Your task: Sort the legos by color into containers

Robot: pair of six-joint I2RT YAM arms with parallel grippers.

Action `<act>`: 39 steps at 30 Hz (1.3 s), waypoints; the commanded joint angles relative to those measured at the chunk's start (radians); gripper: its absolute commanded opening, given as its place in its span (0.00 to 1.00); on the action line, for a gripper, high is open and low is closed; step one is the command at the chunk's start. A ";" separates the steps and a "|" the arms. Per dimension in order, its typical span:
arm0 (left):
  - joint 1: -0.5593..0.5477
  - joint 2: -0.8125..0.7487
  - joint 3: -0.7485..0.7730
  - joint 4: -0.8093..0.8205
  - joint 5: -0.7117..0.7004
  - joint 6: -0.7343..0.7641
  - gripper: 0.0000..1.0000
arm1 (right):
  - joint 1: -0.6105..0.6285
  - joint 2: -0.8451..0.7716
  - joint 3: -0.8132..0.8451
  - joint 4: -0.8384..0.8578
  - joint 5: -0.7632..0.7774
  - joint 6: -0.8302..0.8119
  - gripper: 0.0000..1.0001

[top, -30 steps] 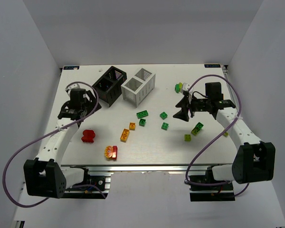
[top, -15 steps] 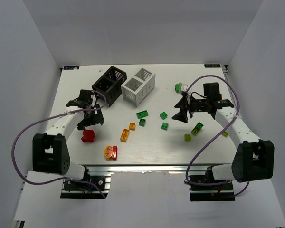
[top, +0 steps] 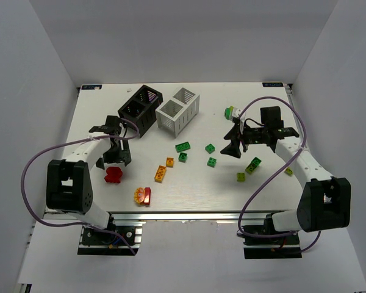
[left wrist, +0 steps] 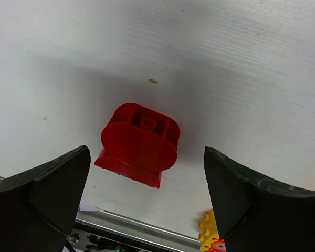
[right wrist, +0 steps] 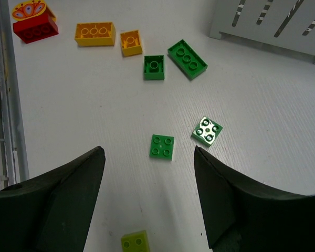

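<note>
Near the left edge of the tabletop (top: pixel 195 192), the left gripper (top: pixel 114 161) hangs over a red lego (left wrist: pixel 139 144), jaws wide, one on each side of the piece and clear of it. Toward the right side, the right gripper (top: pixel 234 139) hovers with jaws wide too, holding nothing, and green legos (right wrist: pixel 162 146) lie below it. Two orange-yellow legos (top: pixel 160 173) lie mid-table, a red-and-yellow lego (top: pixel 142 195) lies near the front edge, and yellow-green legos (top: pixel 253 165) lie to the right. At the back, the black container (top: pixel 140 108) and white container (top: pixel 178 111) stand side by side; I cannot tell what they hold.
</note>
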 commanded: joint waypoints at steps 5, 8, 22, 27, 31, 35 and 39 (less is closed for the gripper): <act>-0.005 0.015 -0.036 0.033 -0.032 0.003 0.98 | 0.004 0.012 0.014 -0.008 -0.018 0.006 0.74; -0.005 0.028 -0.047 0.047 -0.030 0.003 0.98 | 0.004 0.007 0.009 -0.008 -0.015 0.006 0.74; -0.005 0.080 -0.055 0.085 -0.018 0.007 0.95 | 0.006 0.001 -0.003 -0.008 -0.012 0.006 0.74; -0.005 0.094 -0.062 0.090 -0.009 0.006 0.90 | 0.006 -0.002 -0.006 -0.010 -0.012 0.004 0.74; -0.005 0.103 -0.067 0.090 0.002 0.003 0.85 | 0.004 -0.002 -0.011 -0.010 -0.012 0.004 0.74; -0.005 0.106 -0.068 0.087 0.014 -0.002 0.81 | 0.004 -0.002 -0.011 -0.008 -0.010 0.003 0.74; -0.005 0.092 -0.075 0.075 0.048 -0.006 0.84 | 0.004 -0.002 -0.012 -0.010 -0.009 0.003 0.74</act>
